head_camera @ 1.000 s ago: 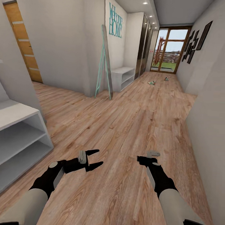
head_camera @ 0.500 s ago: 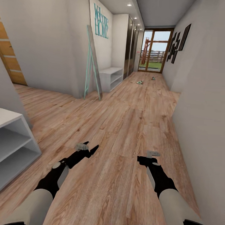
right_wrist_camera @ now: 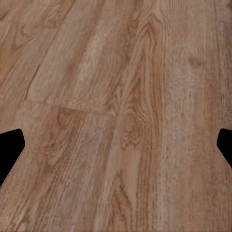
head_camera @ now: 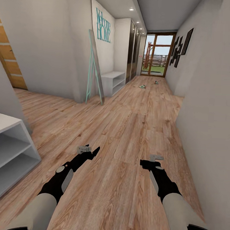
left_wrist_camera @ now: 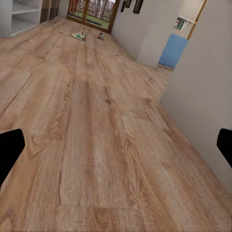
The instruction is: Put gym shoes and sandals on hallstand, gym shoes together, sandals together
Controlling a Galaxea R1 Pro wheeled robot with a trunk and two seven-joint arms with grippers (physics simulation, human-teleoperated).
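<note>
The head view looks from above both arms, forward and down along the corridor floor [head_camera: 127, 129] toward the glass door [head_camera: 156, 55] at its far end. The left wrist view sits low and close over the same planks, facing down the corridor toward that door [left_wrist_camera: 92, 9]; both views share the two gym shoes [head_camera: 142, 86] [left_wrist_camera: 79, 36] lying near the door. The right wrist view looks steeply down, very near the floor [right_wrist_camera: 116, 96].

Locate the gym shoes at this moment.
The gym shoes lie far down the corridor floor in the head view, near the glass door, beyond the hallstand on the left wall.
</note>
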